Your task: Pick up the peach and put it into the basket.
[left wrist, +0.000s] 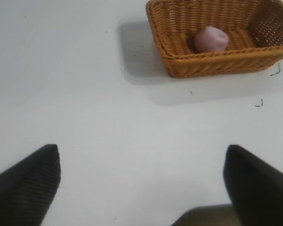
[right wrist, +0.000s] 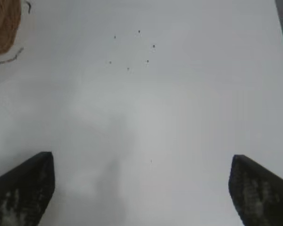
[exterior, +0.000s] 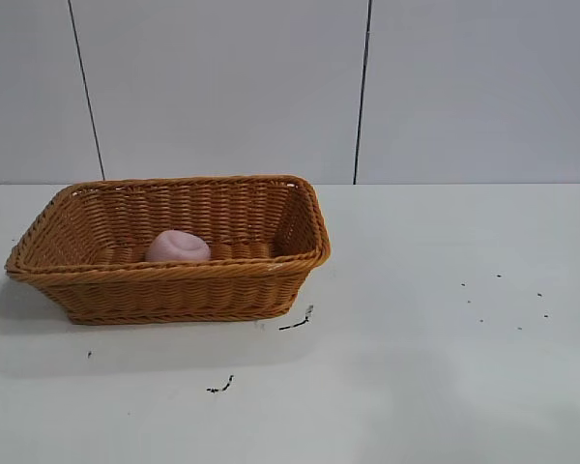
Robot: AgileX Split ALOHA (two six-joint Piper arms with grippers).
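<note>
Exterior view: woven orange-brown wicker basket with braided rim on matte white table; pale pink, rounded, dimpled peach inside. No writing legible. Left wrist view: left tool spread wide, empty, over bare table, well apart from basket. Right wrist view: right tool likewise wide open, holding nothing; small dark specks beyond.

We saw the pale pink rounded peach partly hidden behind the woven orange-brown wicker basket's near wall; the right wrist view's edge cropped that basket.
</note>
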